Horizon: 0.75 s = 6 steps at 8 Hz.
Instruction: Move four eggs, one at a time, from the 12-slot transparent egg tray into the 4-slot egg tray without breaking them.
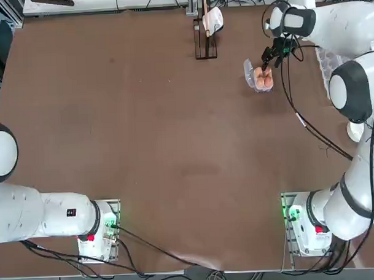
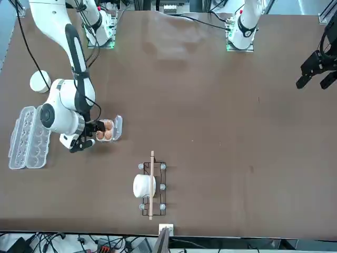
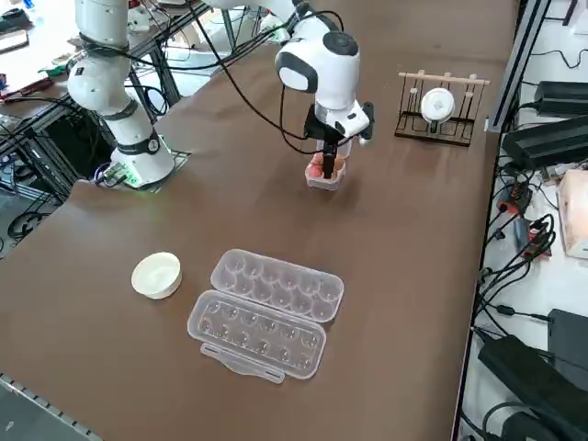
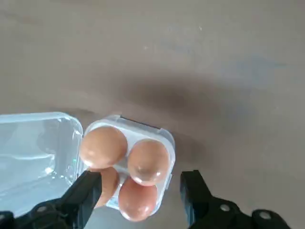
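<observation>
Brown table [image 3: 184,367]: the 12-slot transparent egg tray [image 3: 266,312], a long clear carton with two rows of round cups and its lid folded open beside it, lies near the robot's right edge with every visible cup bare, a round white bowl [image 3: 156,275] just beside it. Farther out, the 4-slot egg tray [image 4: 164,143], small, square and clear with its lid [image 4: 35,148] hinged open, holds four orange-brown eggs [image 4: 148,161], one per cup. The right gripper [image 4: 143,191] hangs directly over this tray with fingers [image 4: 86,191] spread wide, gripping nothing.

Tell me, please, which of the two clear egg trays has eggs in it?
The small 4-slot egg tray under the right gripper: all four cups hold eggs. The long 12-slot tray is empty.
</observation>
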Each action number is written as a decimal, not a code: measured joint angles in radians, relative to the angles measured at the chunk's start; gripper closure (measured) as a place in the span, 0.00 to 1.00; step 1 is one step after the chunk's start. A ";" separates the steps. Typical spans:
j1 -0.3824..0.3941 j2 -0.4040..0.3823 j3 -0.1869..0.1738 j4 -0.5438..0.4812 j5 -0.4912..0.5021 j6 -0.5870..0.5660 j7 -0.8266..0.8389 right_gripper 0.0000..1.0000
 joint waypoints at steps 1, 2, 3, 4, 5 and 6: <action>0.001 -0.007 -0.002 0.011 -0.001 0.002 0.000 0.00; 0.002 -0.023 -0.008 0.029 -0.010 0.004 0.000 0.00; 0.003 -0.050 -0.020 0.052 -0.028 0.003 0.000 0.00; 0.004 -0.077 -0.038 0.075 -0.055 -0.001 0.000 0.00; 0.004 -0.098 -0.062 0.102 -0.076 -0.012 0.000 0.00; 0.003 -0.115 -0.089 0.144 -0.086 -0.055 0.000 0.00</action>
